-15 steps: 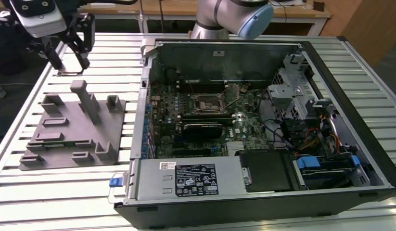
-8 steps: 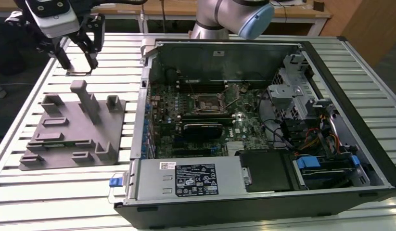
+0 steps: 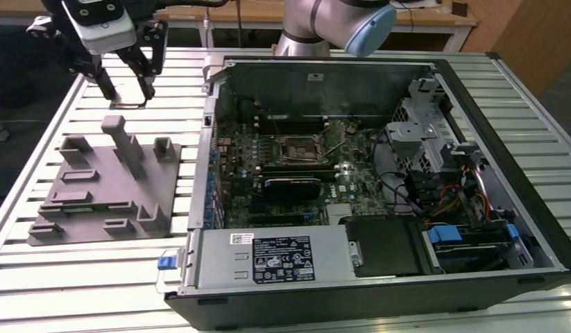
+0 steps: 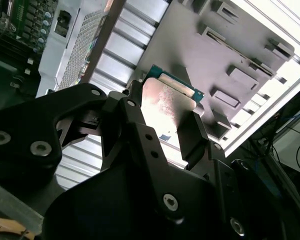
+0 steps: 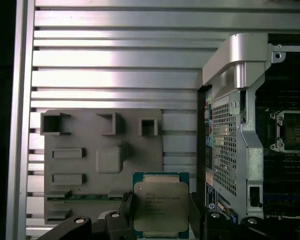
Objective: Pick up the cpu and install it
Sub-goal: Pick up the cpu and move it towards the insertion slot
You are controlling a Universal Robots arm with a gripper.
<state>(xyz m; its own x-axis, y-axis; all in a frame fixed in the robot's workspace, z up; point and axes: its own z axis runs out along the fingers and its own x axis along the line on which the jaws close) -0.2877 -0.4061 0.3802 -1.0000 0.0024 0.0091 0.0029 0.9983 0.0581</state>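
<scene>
The gripper [image 5: 161,214] hangs just beside the grey fixture plate [image 3: 109,187], jaws clamped on the cpu [image 5: 160,204] by 2 opposite edges. It looks a light, stiff, thin chip, likely delicate underneath, so an edge hold seems right.

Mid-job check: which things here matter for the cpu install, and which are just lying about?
In the job: cpu, gripped in the tool; black socket on the motherboard inside the open computer case.
Lying about: grey fixture plate; power supply; coloured cables.
</scene>
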